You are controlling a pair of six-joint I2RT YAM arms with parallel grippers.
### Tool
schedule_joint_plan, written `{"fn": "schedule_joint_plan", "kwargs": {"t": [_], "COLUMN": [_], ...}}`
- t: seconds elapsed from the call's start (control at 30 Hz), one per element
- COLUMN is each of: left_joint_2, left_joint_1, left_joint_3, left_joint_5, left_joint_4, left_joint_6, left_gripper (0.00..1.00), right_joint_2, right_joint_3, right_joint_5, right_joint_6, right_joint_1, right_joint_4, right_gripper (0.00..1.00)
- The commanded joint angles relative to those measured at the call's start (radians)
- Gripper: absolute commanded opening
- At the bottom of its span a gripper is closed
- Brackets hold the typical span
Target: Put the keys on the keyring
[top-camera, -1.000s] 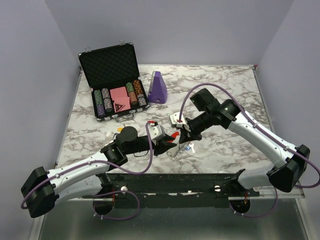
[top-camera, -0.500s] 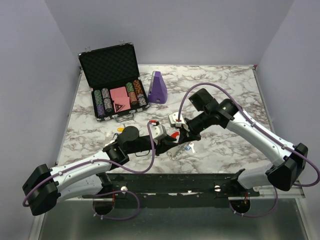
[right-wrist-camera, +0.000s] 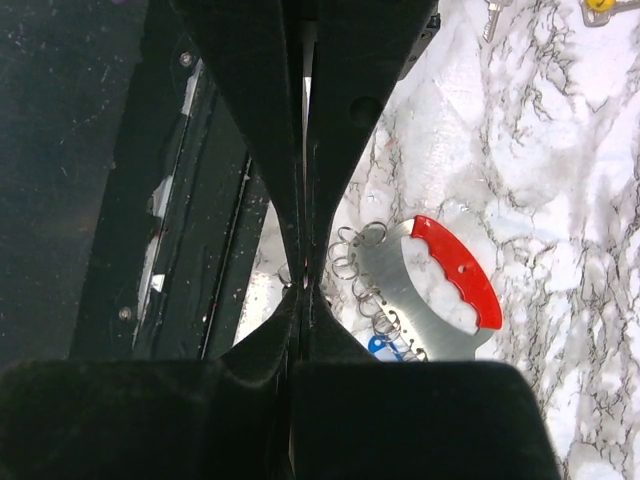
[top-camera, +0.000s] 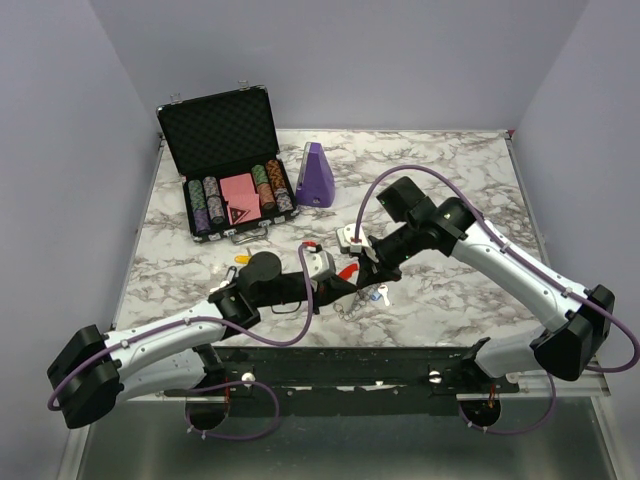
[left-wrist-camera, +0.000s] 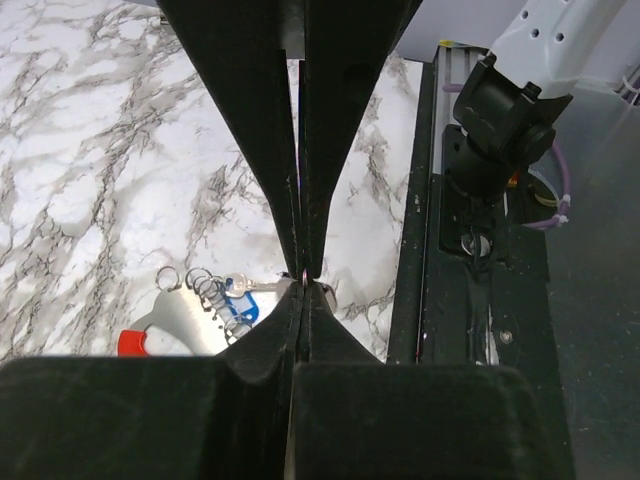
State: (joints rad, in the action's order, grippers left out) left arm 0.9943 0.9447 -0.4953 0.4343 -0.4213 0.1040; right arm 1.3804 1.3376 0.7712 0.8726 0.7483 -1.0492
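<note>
At counter [top-camera: 450,170] front-centre, keyring [right-wrist-camera: 455,268] lies below both tools; left tool [left-wrist-camera: 303,280] clenched well above counter, right tool [right-wrist-camera: 303,285] clenched tip to tip with it, hold in either unconfirmed; step best done bracing ring, threading key slowly.

No legible txt, labels or nos. – any view

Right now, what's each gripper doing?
Left gripper: closed; any hold cannot be told.
Right gripper: closed; any hold cannot be told.
</note>
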Motion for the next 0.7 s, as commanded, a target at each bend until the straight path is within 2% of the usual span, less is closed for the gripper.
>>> {"fn": "schedule_joint_plan", "kwargs": {"t": [0.0,0.17,0.2,0.3,0.37,0.47,0.53,0.67], "left_joint_2": [-0.002,-0.055,-0.066,-0.1,-0.129,-0.155,-0.151,-0.103], "left_joint_1": [0.005,0.005,0.005,0.005,0.005,0.005,0.005,0.005], "left_joint_3": [-0.014,0.03,0.044,0.089,0.138,0.236,0.288,0.302], "left_joint_5": [0.012,-0.032,-0.046,-0.084,-0.109,-0.127,-0.14,-0.121], "left_joint_4": [-0.023,-0.08,-0.092,-0.146,-0.222,-0.417,-0.552,-0.658], "left_joint_6": [0.005,0.011,0.017,0.045,0.08,0.14,0.184,0.221], "left_gripper": [0.0,0.0,0.0,0.0,0.0,0.0,0.0,0.0], "right_joint_2": [0.005,0.002,0.0,-0.004,-0.007,-0.029,-0.05,-0.058], "right_joint_3": [0.023,0.018,0.015,0.02,0.031,0.014,-0.018,-0.081], "right_joint_5": [0.036,0.036,0.036,0.068,0.159,0.336,0.382,0.445], "right_joint_6": [-0.018,-0.038,-0.065,-0.151,-0.165,-0.164,-0.164,-0.193], "right_joint_1": [0.008,0.008,0.005,-0.035,-0.101,-0.196,-0.211,-0.211], "right_joint_4": [-0.011,0.001,0.014,0.052,0.052,0.055,0.084,0.149], "right_gripper": [0.04,0.06,0.11,0.37,0.43,0.44,0.44,0.43]}}
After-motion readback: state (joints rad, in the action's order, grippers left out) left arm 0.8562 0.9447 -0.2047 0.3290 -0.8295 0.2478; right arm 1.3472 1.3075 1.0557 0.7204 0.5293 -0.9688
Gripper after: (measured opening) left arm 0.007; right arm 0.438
